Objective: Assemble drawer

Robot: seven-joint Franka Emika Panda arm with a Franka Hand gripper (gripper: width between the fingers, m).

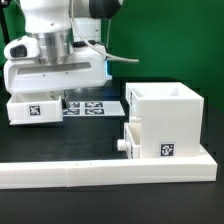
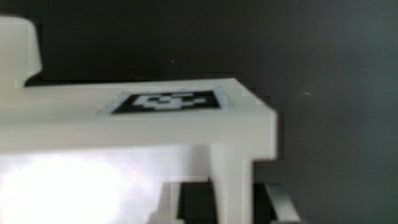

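A black desk [image 1: 60, 205] under a green backdrop carries everything here. The fingers [image 1: 50, 98] hang at the exterior view's left, mostly hidden behind the arm's white wrist block, and they hold a small white tray [image 1: 35, 110] with a black-and-white tag on its front face. The wrist view shows that tray [image 2: 143, 135] close up, its tagged top edge and a thin wall filling the picture, and the fingers are pinching that wall. Just behind the tray lies the flat marker board [image 1: 88, 105]. Well apart, toward the exterior view's right, stands the tall open-topped housing [image 1: 165, 120], upright, with a tag low on its front. A second tray [image 1: 130, 140] with a small knob sits at the housing's left side, touching it. Both rest against the low white border wall [image 1: 100, 172] that runs along the front of the desk.
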